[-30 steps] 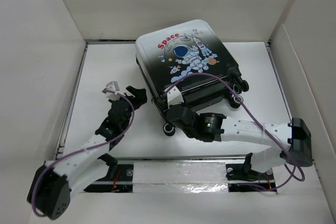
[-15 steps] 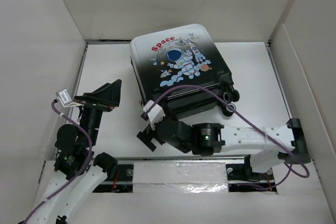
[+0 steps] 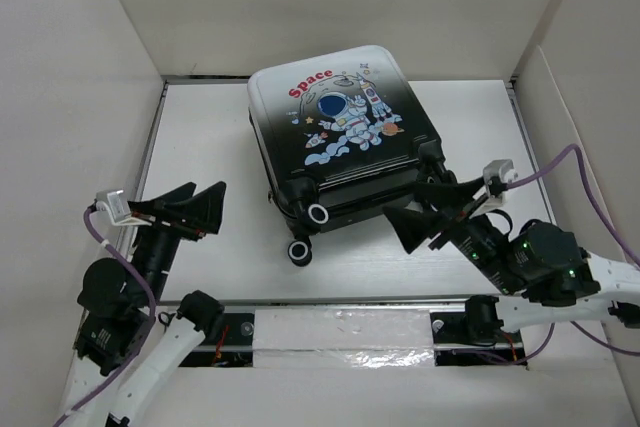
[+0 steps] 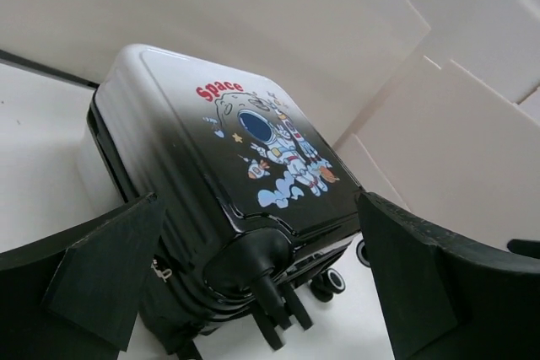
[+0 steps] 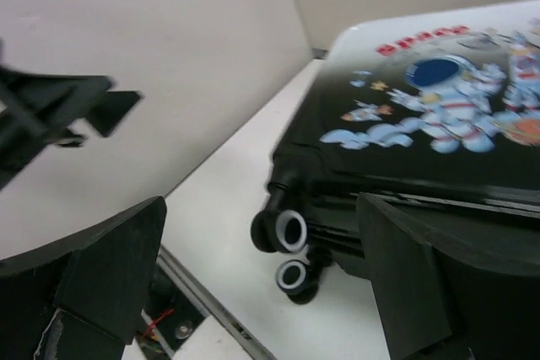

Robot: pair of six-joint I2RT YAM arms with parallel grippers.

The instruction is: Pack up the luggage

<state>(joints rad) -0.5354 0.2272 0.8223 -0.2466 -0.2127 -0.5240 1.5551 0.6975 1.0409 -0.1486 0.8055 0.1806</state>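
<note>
Both arms pulled back since earlier frame; luggage (image 3: 335,137) shifted slightly. Left hand (image 3: 212,209), right hand (image 3: 410,205) released, empty. Luggage shut, flat on tabletop (image 3: 200,127), centre-back, wheels (image 3: 318,214) toward arms, long axis far-to-near. Right hand nearer, by wheel-end corner; left hand well apart.

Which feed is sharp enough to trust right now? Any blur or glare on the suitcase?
Top external: sharp and evenly lit, only a soft shadow under the luggage. Left wrist: the print is crisp, the view tilted, no harsh glare. Right wrist: blurred, the red lettering smeared and the wheels soft.
</note>
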